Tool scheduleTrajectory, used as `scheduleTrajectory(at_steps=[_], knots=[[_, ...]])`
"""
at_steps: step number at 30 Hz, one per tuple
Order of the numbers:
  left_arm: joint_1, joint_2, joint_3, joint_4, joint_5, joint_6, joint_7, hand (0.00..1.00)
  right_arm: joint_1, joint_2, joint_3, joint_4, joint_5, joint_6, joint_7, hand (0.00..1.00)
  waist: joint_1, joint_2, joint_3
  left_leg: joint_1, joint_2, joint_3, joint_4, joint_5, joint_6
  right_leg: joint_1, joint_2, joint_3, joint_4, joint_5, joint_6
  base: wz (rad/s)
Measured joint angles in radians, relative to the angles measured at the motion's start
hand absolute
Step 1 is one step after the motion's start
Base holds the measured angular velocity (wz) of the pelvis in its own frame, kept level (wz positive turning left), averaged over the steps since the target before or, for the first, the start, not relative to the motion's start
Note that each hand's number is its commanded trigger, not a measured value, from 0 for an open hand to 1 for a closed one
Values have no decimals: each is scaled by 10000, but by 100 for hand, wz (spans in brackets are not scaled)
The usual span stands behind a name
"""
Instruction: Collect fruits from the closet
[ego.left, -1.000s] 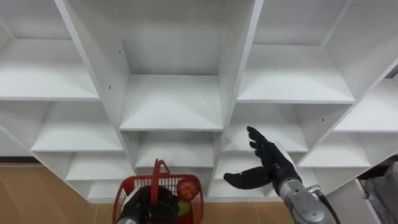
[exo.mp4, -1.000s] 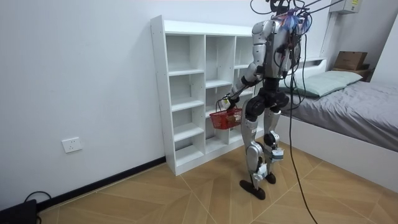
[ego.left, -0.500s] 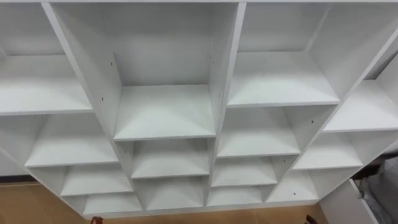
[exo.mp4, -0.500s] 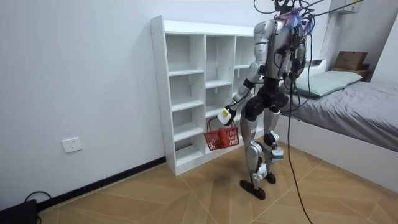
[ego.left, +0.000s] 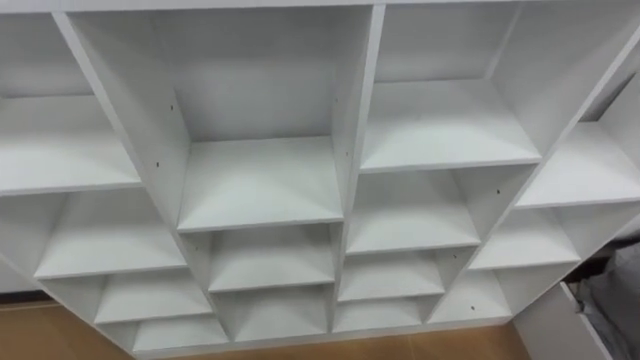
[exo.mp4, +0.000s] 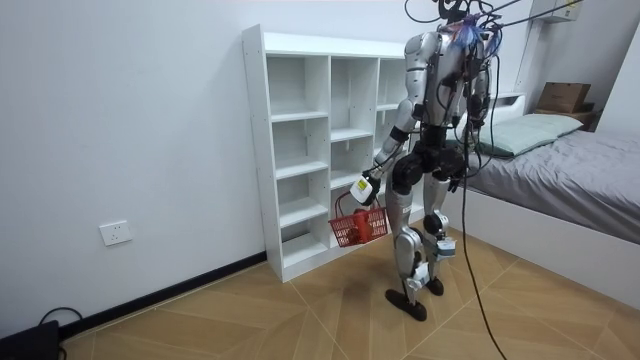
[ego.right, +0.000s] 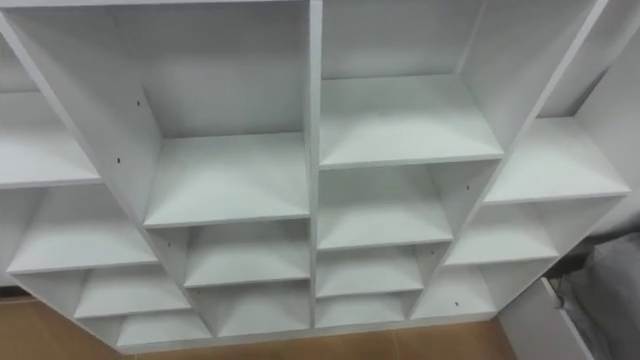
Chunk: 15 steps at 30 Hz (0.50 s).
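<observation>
I stand facing the white closet, whose open compartments hold no fruit that I can see. In the room view my left hand hangs low at my side, fingers curled round the handle of the red basket. The basket dangles at knee height just in front of the closet's lower shelves. What lies in the basket is too small to make out.
A bed with grey bedding stands behind me at the room view's right. A wall socket sits low on the wall left of the closet. Wooden floor stretches toward the room view's left.
My left hand has lowered the basket from waist height to knee height. Both hands and the basket have dropped out of the eye view, which has also shifted a little.
</observation>
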Motion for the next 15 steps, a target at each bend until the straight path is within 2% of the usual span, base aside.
scheduleTrajectory(at_steps=[2, 9, 15], knots=[[1, -1, 0, 29, 2, 0, -5, 100, -82, -1, 3, 48, 2, 117, 2, 0, 6, 7, 2, -14, 4, -13, -2, -5, -1, -6, -2, 0, -5, -2, -3, 0], [22, -16, 61, 150, 5, -13, -3, 100, -333, -2, 18, 361, -68, 125, 129, 0, 24, 13, 4, -23, 0, -53, -5, -15, 0, -2, -9, -19, -4, -18, -8, 0], [35, -175, 308, 150, 10, -22, 164, 100, -459, -3, 42, 402, -212, 128, 304, 0, 26, 15, 1, -22, -3, -109, 5, -15, 0, -7, -24, -110, -18, -19, -8, 1]])
